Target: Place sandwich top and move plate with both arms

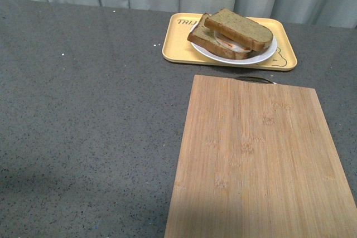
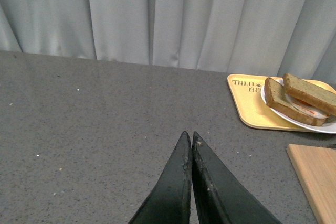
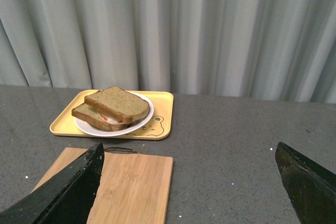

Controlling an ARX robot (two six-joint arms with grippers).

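Bread is already lying on the egg: the sandwich top (image 1: 241, 28) is resting a little askew over the lower slice (image 1: 215, 44) on the plate (image 1: 262, 57), which is sitting on the yellow tray (image 1: 177, 45) behind the cutting board (image 1: 256, 160). I am judging that the plate move is the step in hand, so I am planning to bring both arms to opposite rims. The left gripper (image 2: 191, 142) is pinched together with nothing inside and must open first, while the right gripper (image 3: 189, 153) is spread wide, both well apart from the plate; I am planning to lift level so the top does not slide.
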